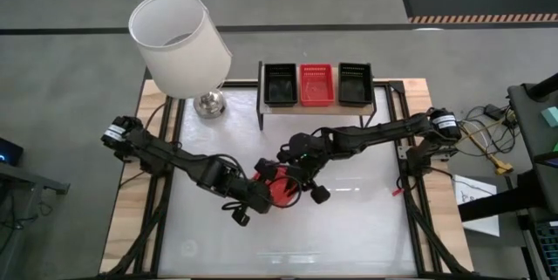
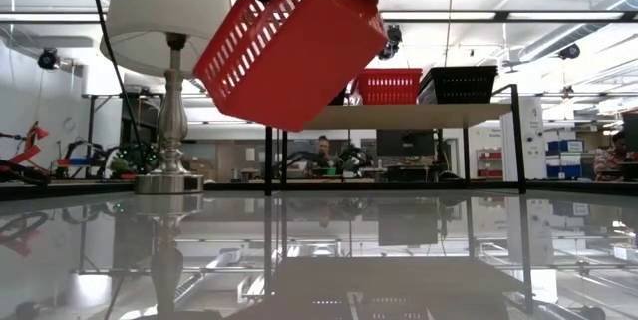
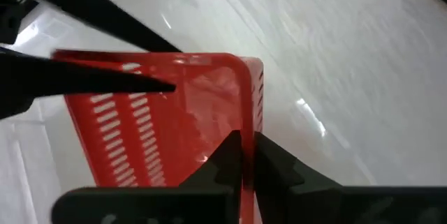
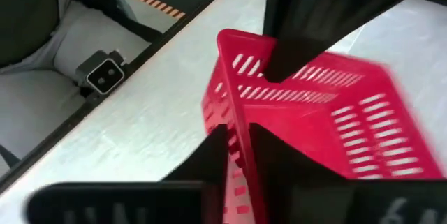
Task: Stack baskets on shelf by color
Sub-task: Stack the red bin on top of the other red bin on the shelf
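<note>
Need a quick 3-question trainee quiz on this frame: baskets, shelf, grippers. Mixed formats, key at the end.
1. True or false: the red perforated plastic basket in the air hangs level.
2. How many baskets sit on the light-wood shelf, and in what colour order, left to right in the high view?
3. Multiple choice: which grippers pinch the lifted basket's rim? A) the left gripper only B) the right gripper only C) both

Key:
1. False; it is tilted, clear of the white table.
2. Three: black basket, red basket, black basket.
3. C; each wrist view shows fingers either side of a rim wall.
</note>
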